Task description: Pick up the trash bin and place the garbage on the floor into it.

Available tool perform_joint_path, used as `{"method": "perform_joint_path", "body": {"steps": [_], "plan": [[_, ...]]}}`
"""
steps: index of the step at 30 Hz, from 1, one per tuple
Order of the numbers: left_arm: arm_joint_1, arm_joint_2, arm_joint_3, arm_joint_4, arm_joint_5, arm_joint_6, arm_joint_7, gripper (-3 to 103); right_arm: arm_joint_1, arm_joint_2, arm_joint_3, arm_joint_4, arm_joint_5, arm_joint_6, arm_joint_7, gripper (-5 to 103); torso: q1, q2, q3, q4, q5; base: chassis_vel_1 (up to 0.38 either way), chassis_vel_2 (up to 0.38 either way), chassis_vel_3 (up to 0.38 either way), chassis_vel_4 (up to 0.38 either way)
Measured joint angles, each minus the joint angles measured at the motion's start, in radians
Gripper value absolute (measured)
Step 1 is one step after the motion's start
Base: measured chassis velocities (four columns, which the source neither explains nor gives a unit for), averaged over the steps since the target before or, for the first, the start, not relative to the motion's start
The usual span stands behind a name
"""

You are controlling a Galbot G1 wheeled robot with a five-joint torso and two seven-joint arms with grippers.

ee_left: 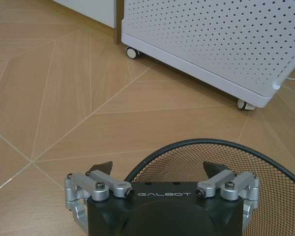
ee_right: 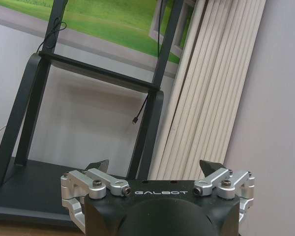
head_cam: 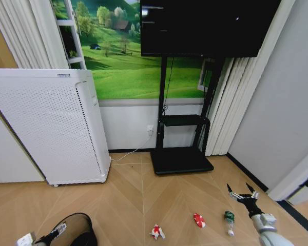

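You have one trash bin (head_cam: 72, 229), black wire mesh, on the floor (head_cam: 143, 195). Three pieces of garbage lie there: one red-and-white wrapper (head_cam: 156, 232), one small red crushed piece (head_cam: 199, 220), and one plastic bottle (head_cam: 229, 222), apparently green-labelled. You have two grippers, the left gripper (ee_left: 157, 173) and the right gripper (head_cam: 243, 193). One white perforated appliance (head_cam: 51, 128), one screen stand (head_cam: 182, 154).

Three litter pieces (head_cam: 199, 220) lie on the floor (head_cam: 138, 195) (right tool (head_cam: 243, 193) near).

Bin and litter on the herringbone floor (head_cam: 143, 200)

The black mesh trash bin (head_cam: 74, 229) is being seen upright at left; wrapper (head_cam: 156, 232), red piece (head_cam: 199, 220) and bottle (head_cam: 229, 222) are lying apart.
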Motion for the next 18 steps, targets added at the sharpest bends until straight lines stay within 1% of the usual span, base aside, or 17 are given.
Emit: {"method": "perform_joint_path", "body": {"steps": [4, 5, 8, 11, 12, 15, 16, 18], "plan": [[0.0, -0.013, 0.001, 0.009, -0.011, 0.001, -0.001, 100, 0.003, 0.0, 0.0, -0.005, 0.0, 0.002, -0.001, 100, 0.0, 0.0, 0.0, -0.0001, 0.0002, 0.0, 0.0, 0.0, 0.0], [0.001, -0.016, 0.001, 0.009, -0.012, 0.001, -0.001, 101, 0.004, 0.0, -0.001, -0.006, 0.001, 0.002, -0.002, 100, 0.0, 0.0, 0.0, -0.0001, 0.0001, 0.0, 0.0, 0.0, 0.0], [0.004, -0.024, 0.001, 0.008, -0.011, 0.001, -0.003, 100, 0.006, 0.0, -0.003, -0.007, 0.001, 0.002, -0.002, 100, 0.0, 0.0, 0.0, -0.0001, 0.0001, 0.0, 0.0, 0.0, 0.0], [0.007, -0.039, 0.003, 0.004, -0.006, -0.001, -0.006, 86, 0.01, -0.001, -0.007, -0.007, 0.002, 0.002, -0.002, 100, 0.0, 0.0, 0.0, 0.0, 0.0008, 0.0, 0.0, 0.0, 0.0], [0.007, -0.039, 0.003, 0.004, -0.006, -0.001, -0.006, 86, 0.01, -0.001, -0.007, -0.007, 0.002, 0.002, -0.002, 100, 0.0, 0.0, 0.0, 0.0, 0.0008, 0.0, 0.0, 0.0, 0.0], [0.005, -0.047, 0.004, 0.003, 0.0, -0.006, -0.006, 70, 0.012, -0.004, -0.008, -0.005, 0.005, 0.001, -0.002, 100, 0.0, 0.0, 0.0, 0.0, 0.0007, 0.0, 0.0, 0.0, 0.0], [0.005, -0.047, 0.004, 0.003, 0.0, -0.006, -0.006, 70, 0.012, -0.004, -0.008, -0.005, 0.005, 0.001, -0.002, 100, 0.0, 0.0, 0.0, 0.0, 0.0007, 0.0, 0.0, 0.0, 0.0], [0.004, -0.05, 0.008, 0.004, 0.0, -0.004, -0.004, 58, 0.012, -0.008, -0.009, -0.004, 0.006, 0.001, -0.002, 100, 0.0, 0.0, 0.0, 0.0, -0.0001, 0.0, 0.0, 0.0, 0.0]]}}
